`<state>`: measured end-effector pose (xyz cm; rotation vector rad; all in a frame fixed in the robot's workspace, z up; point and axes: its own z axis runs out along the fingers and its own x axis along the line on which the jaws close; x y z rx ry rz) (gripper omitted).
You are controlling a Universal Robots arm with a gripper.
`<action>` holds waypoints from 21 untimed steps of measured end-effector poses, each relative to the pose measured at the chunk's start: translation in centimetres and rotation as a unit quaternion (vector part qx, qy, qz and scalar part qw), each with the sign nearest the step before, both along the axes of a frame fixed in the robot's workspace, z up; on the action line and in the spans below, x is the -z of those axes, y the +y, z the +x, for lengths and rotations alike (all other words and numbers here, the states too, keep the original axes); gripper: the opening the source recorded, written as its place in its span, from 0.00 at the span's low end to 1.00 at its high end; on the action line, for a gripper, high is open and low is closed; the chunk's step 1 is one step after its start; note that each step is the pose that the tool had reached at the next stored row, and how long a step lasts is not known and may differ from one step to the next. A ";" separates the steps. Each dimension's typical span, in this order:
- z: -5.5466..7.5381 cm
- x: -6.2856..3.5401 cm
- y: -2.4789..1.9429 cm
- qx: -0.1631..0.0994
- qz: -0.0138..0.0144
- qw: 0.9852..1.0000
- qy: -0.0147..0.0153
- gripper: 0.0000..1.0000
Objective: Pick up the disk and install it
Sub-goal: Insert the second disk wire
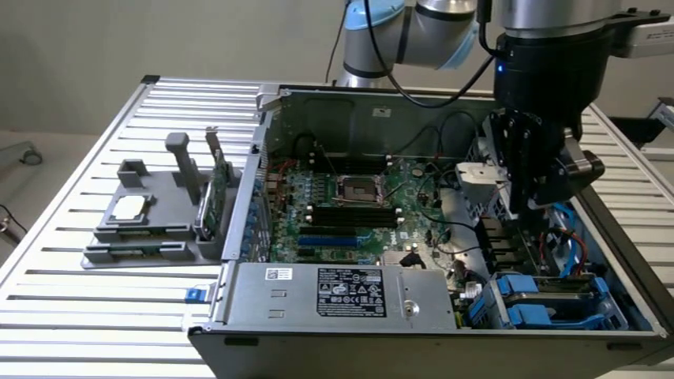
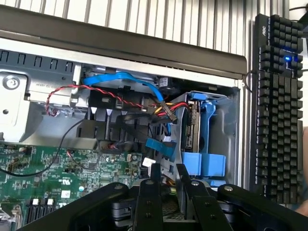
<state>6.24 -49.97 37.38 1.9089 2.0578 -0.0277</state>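
Exterior view: the gripper [image 1: 526,207] hangs above the open computer case [image 1: 348,296], on the exterior view's right side. The disk [image 1: 526,304] sits in its blue frame in the corner slot of the case, near the front wall. The gripper is above it and a bit farther back, close but not touching. The green board [image 1: 358,197] lies flat in the middle of the case. A grey tray [image 1: 147,229] with small parts rests on the table, well apart from the arm.

Wrist view: the two black fingers [image 2: 153,192] stand a little apart, with a thin gap and nothing pinched between them. The disk [image 2: 196,127] stands on its edge in the slot, hugged by the blue frame. It is just past the fingertips and a bit to one side, not between them. Red and yellow wires [image 2: 168,108] and a blue cable [image 2: 125,79] run right beside the slot. A black keyboard [image 2: 274,96] lies outside the case.

I think the job here is to get the disk sitting snug in its slot. To do that well, the arm should move slowly and straight, line the fingers up with the blue frame, and stay off the wires.
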 end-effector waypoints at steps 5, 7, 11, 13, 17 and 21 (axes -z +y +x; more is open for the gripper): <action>0.0 0.23 0.11 0.018 0.000 1.000 -0.009 0.27; 0.0 0.36 0.22 0.021 0.000 1.000 -0.013 0.27; 0.0 0.58 0.47 0.027 0.000 0.999 -0.021 0.27; 0.0 0.70 0.54 0.030 0.000 0.999 -0.025 0.27; 0.0 0.94 0.61 0.042 0.000 0.999 -0.031 0.27; 0.0 1.19 0.66 0.053 -0.001 0.998 -0.037 0.27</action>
